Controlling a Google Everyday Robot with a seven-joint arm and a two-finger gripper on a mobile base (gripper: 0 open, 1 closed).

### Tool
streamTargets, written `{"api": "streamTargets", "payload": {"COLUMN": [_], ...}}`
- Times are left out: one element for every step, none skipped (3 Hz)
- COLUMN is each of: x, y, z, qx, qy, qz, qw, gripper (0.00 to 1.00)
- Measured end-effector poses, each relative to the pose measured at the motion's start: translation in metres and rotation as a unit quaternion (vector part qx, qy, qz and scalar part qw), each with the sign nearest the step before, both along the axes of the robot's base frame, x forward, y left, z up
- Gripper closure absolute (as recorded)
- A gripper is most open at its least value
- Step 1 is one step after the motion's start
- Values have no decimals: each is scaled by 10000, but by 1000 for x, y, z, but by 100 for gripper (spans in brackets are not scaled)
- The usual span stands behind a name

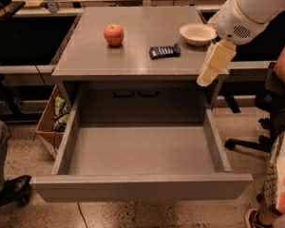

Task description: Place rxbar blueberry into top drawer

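Note:
The rxbar blueberry (164, 51), a small dark navy wrapper, lies flat on the grey cabinet top (90, 56), between the red apple and the white bowl. The top drawer (140, 151) is pulled wide open below the cabinet top, and its inside is bare. My gripper (213, 64), cream-coloured, hangs down from the white arm (251, 8) at the cabinet's right front corner. It is to the right of the bar and a little nearer the front edge, not touching it.
A red apple (113, 34) sits at the top's left. A white bowl (197, 33) sits at the right, just behind my gripper. A cardboard box (54, 120) stands left of the drawer. People's legs and an office chair (266, 113) are at both sides.

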State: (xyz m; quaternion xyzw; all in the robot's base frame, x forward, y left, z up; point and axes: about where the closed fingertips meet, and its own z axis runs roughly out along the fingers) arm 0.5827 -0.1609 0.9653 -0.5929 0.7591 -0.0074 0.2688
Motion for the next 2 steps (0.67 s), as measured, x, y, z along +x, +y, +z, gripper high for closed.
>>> {"api": "streamTargets", "payload": {"x": [0, 10], "y": [0, 2], "z": [0, -3], "qx": [1, 167], "qy": [0, -25], "qz": [-1, -167], "qw": [10000, 9997], "gripper": [0, 0]}}
